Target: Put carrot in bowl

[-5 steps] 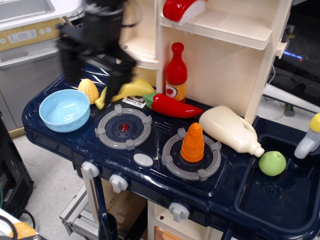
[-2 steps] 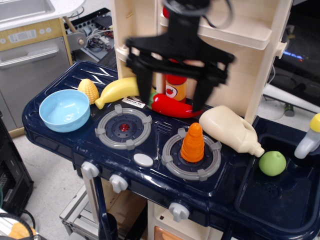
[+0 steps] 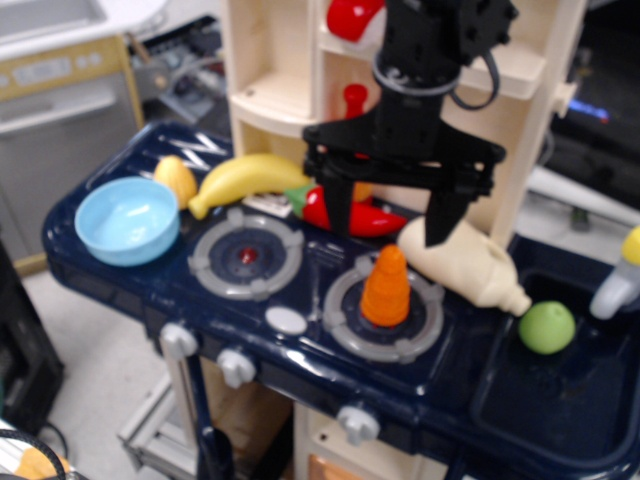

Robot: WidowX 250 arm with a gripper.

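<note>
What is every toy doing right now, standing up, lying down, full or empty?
carrot: upright on right burner, untouched
bowl: right way up, empty
gripper: open, above the carrot
chili pepper: lying flat
banana: lying flat
cream jug: on its side
green apple: at the sink's edge

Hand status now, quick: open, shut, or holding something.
Hand: open, fingers spread wide, holding nothing; it hangs above and just behind the carrot, which stands upright on the right burner.

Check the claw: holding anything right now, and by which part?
Nothing held. The black claw hangs open above the ridged orange plastic toy carrot, which stands upright on the right burner, untouched.
</note>
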